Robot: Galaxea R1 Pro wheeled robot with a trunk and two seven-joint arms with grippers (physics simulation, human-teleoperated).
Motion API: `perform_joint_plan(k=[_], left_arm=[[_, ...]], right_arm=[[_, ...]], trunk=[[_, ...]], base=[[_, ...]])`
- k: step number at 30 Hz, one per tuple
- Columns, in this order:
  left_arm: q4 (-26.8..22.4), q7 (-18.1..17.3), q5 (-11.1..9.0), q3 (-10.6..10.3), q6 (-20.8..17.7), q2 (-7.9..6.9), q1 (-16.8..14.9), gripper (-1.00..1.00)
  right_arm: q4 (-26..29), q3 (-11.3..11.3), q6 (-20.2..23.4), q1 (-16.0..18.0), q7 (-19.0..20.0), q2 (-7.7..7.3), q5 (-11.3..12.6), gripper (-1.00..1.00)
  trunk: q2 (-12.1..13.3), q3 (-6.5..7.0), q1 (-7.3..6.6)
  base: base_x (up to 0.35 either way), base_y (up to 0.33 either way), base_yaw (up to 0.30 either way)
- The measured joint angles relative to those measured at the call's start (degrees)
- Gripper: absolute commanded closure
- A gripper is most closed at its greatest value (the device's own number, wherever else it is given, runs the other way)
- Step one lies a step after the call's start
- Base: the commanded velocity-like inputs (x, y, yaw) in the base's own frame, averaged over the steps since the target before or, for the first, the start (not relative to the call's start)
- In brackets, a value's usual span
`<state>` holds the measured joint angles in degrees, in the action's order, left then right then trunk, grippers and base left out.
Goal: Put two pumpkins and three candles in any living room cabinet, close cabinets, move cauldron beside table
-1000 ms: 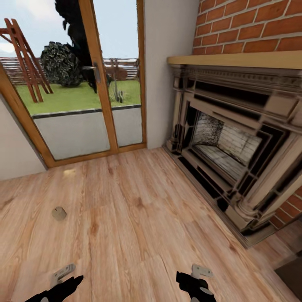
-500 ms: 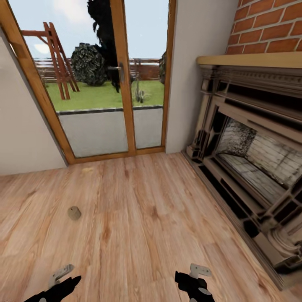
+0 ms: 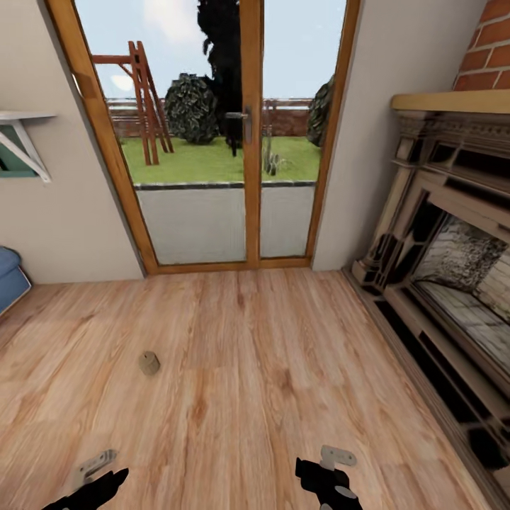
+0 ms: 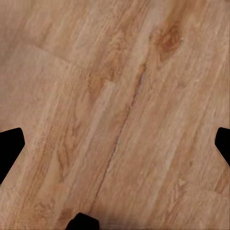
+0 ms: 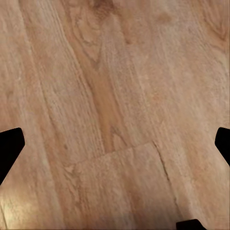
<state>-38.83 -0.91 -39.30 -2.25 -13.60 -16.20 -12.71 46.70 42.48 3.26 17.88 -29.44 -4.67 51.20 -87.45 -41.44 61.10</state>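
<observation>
A small tan stubby cylinder [image 3: 149,363], possibly one of the candles, stands alone on the wooden floor ahead and to the left. The pumpkins, cabinet, cauldron and table are out of view. My left gripper [image 3: 98,479] hangs low at the head view's bottom left, well short of the cylinder. Its wrist view has it open [image 4: 115,148] over bare planks. My right gripper [image 3: 329,473] sits at the bottom, right of centre. It is also open [image 5: 115,148], with only floor between its dark fingertips [image 5: 10,143].
A wood-framed glass double door [image 3: 244,142] faces me, with a garden beyond. An ornate dark fireplace [image 3: 453,234] under a brick wall runs along the right. A blue cushion [image 3: 8,273] and a white shelf bracket [image 3: 21,138] show at the far left. Wooden floor [image 3: 283,340] stretches ahead.
The camera has turned left, so the door and fireplace slid right in the picture. The blue cushion and shelf bracket came into view. Both grippers hold the same pose.
</observation>
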Motion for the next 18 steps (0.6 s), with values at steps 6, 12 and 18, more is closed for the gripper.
perform_joint_plan(k=[6,12,18], left_arm=[[0.3,0.1,0.1,0.1,1.2,0.00,0.0,-1.00],[1.2,0.1,0.3,0.1,2.2,0.00,-0.1,-1.00],[1.2,0.2,0.3,0.1,2.8,0.00,0.0,-1.00]], right_arm=[[-0.6,0.0,0.0,0.0,0.0,0.06,0.0,-1.00],[-1.4,0.0,-0.9,0.0,0.0,0.24,0.0,-1.00],[-1.5,0.0,-1.1,0.0,0.0,0.42,0.0,-1.00]], trunk=[[0.0,0.00,0.00],[0.0,0.00,0.00],[0.0,0.00,0.00]], base=[[0.328,0.000,0.293],[0.328,0.000,0.293],[0.329,0.000,0.293]])
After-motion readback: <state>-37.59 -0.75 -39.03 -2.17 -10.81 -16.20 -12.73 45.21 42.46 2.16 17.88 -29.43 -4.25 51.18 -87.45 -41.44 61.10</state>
